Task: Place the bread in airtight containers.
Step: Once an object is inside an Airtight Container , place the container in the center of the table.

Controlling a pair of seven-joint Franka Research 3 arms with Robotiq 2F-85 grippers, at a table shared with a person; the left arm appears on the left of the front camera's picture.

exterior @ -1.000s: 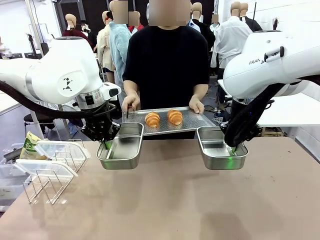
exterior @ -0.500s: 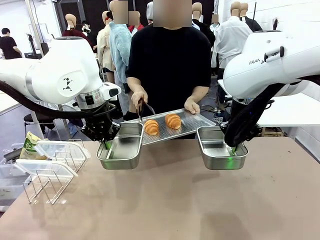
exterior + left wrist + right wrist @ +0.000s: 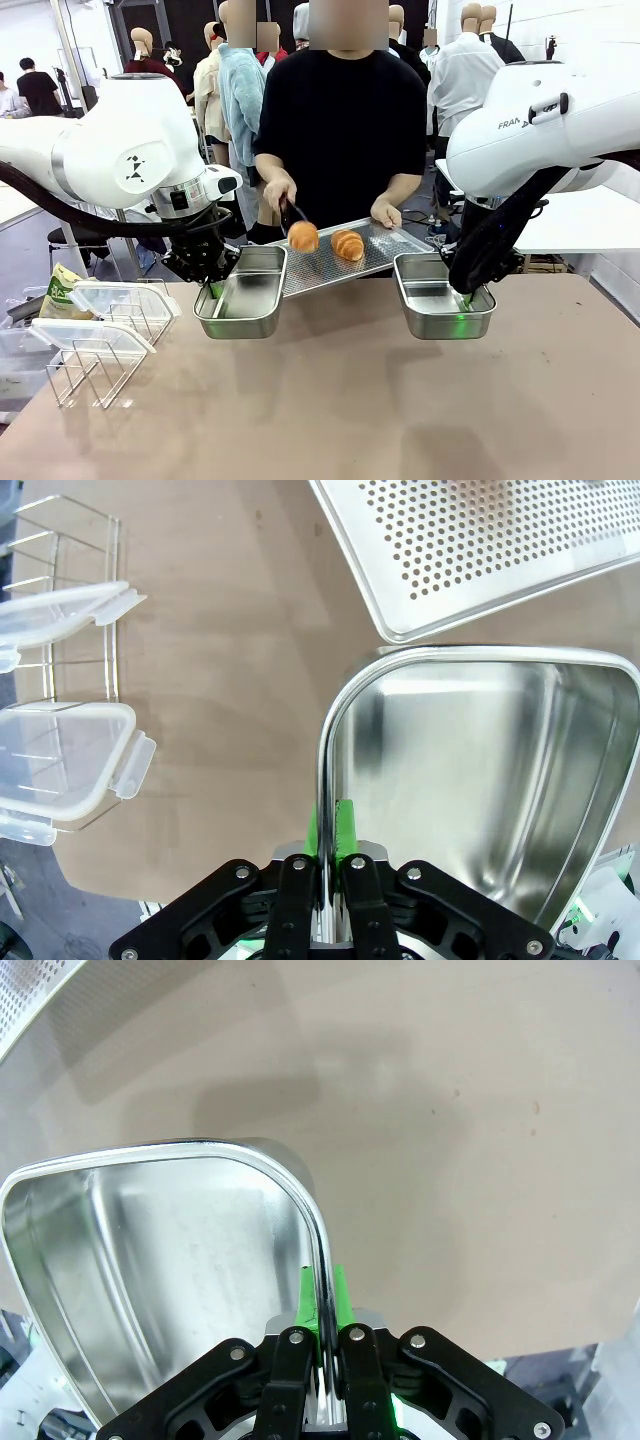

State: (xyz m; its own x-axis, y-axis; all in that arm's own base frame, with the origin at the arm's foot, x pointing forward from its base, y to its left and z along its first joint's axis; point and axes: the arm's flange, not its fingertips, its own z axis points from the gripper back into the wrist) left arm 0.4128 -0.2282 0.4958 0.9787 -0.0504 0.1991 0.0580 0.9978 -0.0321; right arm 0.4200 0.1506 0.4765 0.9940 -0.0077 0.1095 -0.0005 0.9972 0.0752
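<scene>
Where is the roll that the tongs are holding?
In the front view, the roll is gripped by the person's tongs, over the left end of the tray and just beyond the left pan.

Grey letters "FRAN" on the right arm (image 3: 540,130) white shell, above its jaws, word cut off, small black emblem on left arm (image 3: 133,167), above its jaws

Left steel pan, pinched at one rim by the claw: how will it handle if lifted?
The small rectangular stainless-steel pan looks rigid; probably won't flex. The left claw grips only one end of its thin rim, so the far end may droop or pivot. Its polished wall looks slick; it could slip between the green pads.
</scene>
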